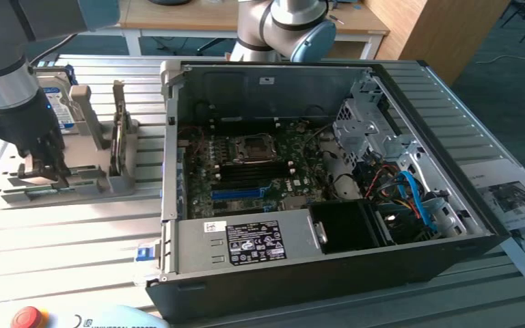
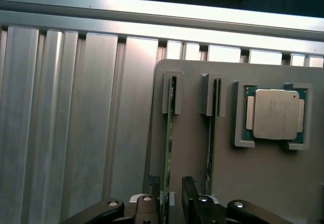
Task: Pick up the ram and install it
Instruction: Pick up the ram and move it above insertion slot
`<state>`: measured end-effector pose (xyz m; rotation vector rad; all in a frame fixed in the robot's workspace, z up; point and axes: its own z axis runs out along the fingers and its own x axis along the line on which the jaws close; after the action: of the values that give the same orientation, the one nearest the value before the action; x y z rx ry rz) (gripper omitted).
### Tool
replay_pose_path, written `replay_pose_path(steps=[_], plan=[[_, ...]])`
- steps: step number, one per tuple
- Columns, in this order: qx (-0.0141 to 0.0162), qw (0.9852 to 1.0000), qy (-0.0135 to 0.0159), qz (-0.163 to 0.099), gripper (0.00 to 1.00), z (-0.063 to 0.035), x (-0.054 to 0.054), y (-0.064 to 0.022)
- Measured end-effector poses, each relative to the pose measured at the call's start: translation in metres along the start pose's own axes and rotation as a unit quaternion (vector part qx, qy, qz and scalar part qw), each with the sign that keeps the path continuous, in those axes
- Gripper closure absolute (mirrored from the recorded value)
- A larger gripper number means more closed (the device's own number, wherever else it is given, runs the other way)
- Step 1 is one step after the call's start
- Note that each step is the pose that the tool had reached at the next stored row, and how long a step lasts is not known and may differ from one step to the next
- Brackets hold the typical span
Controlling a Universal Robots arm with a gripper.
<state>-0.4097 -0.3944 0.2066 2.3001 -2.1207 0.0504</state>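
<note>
Currently, the arm's black two-finger gripper (image 1: 42, 164) stands low over a flat grey plastic holder (image 1: 85, 179) on the ribbed aluminium table (image 1: 62, 236), to the exterior view's left of the open black computer case (image 1: 290, 85); the jaws are apart and clamp nothing.

In the wrist view the gripper (image 2: 170, 186) straddles the ram (image 2: 171, 127), a long, thin green circuit-board stick standing on edge in a slotted bracket of the holder (image 2: 263, 183); one dark finger (image 2: 153, 183) lies on each side of the stick, with a narrow gap on both sides, so the ram is not gripped.

A second green stick (image 2: 211, 133) of the same form stands on edge in the neighbouring bracket, parallel to the ram and just beside it; a square silver-lidded processor (image 2: 276, 114) sits in a framed recess on the far side of that stick.

In the exterior view a silver hard drive (image 1: 62, 109) with a blue label stands upright at the holder, partly hidden by the arm; inside the case the green motherboard (image 1: 244, 171) faces up, and a long blue slot (image 1: 238, 193) lies on it, well apart from the gripper.
</note>
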Motion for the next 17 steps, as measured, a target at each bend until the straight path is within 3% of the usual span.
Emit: replay_pose_path(steps=[17], plan=[[0.0000, 1.0000, 0.0000, 0.000, 0.69, 0.0038, 0.0050, 0.0005]])
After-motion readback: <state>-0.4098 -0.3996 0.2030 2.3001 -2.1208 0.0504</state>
